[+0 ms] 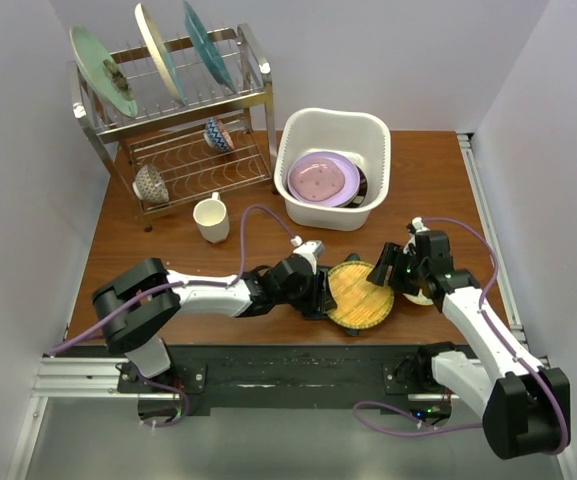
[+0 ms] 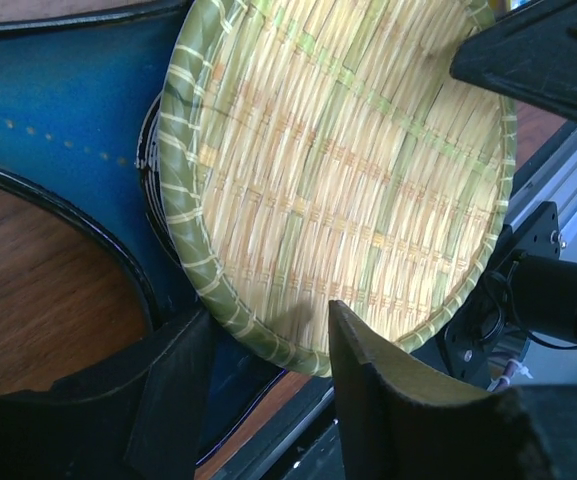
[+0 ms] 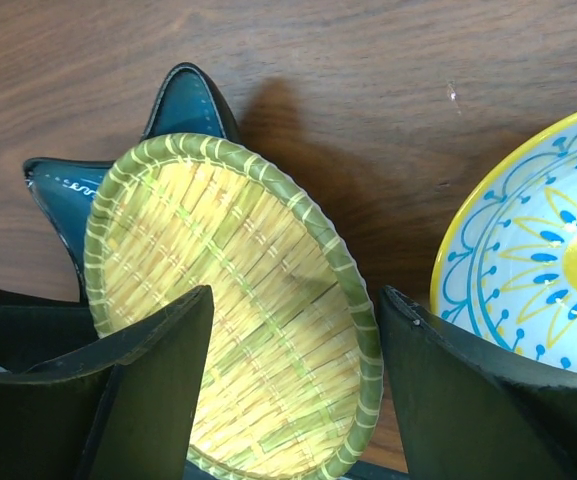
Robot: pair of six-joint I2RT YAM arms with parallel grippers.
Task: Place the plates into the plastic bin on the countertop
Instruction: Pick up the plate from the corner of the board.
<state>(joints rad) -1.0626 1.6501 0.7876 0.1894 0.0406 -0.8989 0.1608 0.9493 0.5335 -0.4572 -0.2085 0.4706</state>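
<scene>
The round woven amber plate (image 1: 361, 296) lies near the table's front edge, on top of a blue star-shaped plate (image 2: 58, 130). My left gripper (image 1: 320, 293) is open, its jaws astride the woven plate's left rim (image 2: 258, 335), one finger over the weave and one outside the rim. My right gripper (image 1: 388, 272) is open on the other side. Its fingers (image 3: 158, 360) stand either side of that plate's right rim (image 3: 353, 300). The white plastic bin (image 1: 378, 135) sits at the back and holds a lavender plate (image 1: 321, 180) on top of others.
A small yellow-centred bowl (image 3: 538, 260) sits just right of my right gripper. A white mug (image 1: 211, 218) stands left of the bin. The steel dish rack (image 1: 253, 95) at the back left holds three upright plates and two bowls. A black rail runs along the near edge.
</scene>
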